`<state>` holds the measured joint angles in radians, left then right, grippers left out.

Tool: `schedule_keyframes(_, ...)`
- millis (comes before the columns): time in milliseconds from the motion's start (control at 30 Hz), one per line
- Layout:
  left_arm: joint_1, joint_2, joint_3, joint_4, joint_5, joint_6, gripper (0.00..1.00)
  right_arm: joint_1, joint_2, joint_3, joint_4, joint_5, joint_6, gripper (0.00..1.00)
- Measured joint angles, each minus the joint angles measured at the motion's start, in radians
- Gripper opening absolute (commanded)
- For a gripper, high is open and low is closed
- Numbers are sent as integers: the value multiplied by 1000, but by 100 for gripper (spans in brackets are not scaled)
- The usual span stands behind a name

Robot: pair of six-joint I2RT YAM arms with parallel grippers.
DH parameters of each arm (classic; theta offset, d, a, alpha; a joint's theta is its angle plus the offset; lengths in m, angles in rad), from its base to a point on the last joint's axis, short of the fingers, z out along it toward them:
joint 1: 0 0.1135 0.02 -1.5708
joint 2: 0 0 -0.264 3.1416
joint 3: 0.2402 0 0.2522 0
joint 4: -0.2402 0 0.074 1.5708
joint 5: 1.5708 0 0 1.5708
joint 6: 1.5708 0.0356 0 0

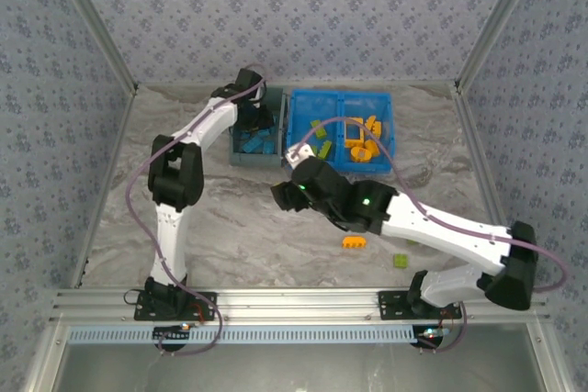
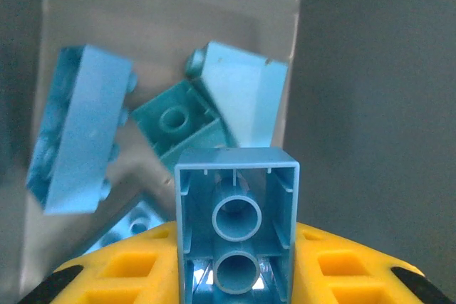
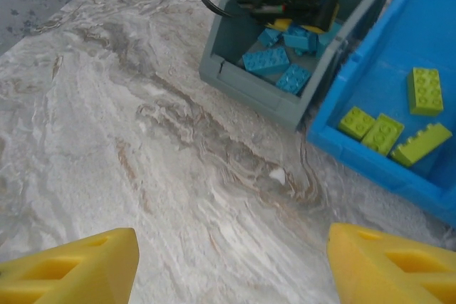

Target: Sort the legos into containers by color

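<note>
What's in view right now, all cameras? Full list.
grey bin: one, grey, back of table.
blue bricks: several, blue, loose in grey bin.
held blue brick: one, blue, above those.
blue bin: one, bright blue, beside grey bin.
green bricks: four, lime, compartment nearer grey bin.
orange bricks: several, orange-yellow, far compartment.
loose orange brick: one, on table.
loose green brick: one, lime, on table.
table: one, marbled grey.
left gripper: shut on held blue brick.
right gripper: open, empty, over table.
</note>
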<state>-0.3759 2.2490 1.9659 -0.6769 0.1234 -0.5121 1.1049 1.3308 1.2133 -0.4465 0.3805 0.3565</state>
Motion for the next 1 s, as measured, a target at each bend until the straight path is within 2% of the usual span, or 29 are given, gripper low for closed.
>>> schedule_keyframes(133, 2, 37, 56, -3, 34, -1, 37, 4, 64, 52, 22, 29, -10, 73)
schedule_keyframes(233, 2, 42, 56, -6, 47, -8, 56, 4, 79, 61, 33, 39, -10, 73)
schedule_keyframes(300, 2, 45, 56, -8, 53, -11, 63, 4, 84, 63, 32, 44, -10, 73)
schedule_keyframes(600, 3, -17, -19, -6, 48, -13, 65, -7, 49, 58, -57, 95, 61, 72)
schedule_keyframes(767, -3, -184, -142, 21, 26, -20, 68, -43, -93, -27, -186, 126, 233, 71)
schedule_keyframes(867, -24, -352, -264, 61, 3, -22, 70, -93, -173, -112, -308, 113, 382, 72)
schedule_keyframes(1000, -134, -592, -438, 135, -31, -14, 72, -177, -215, -211, -478, 31, 601, 73)
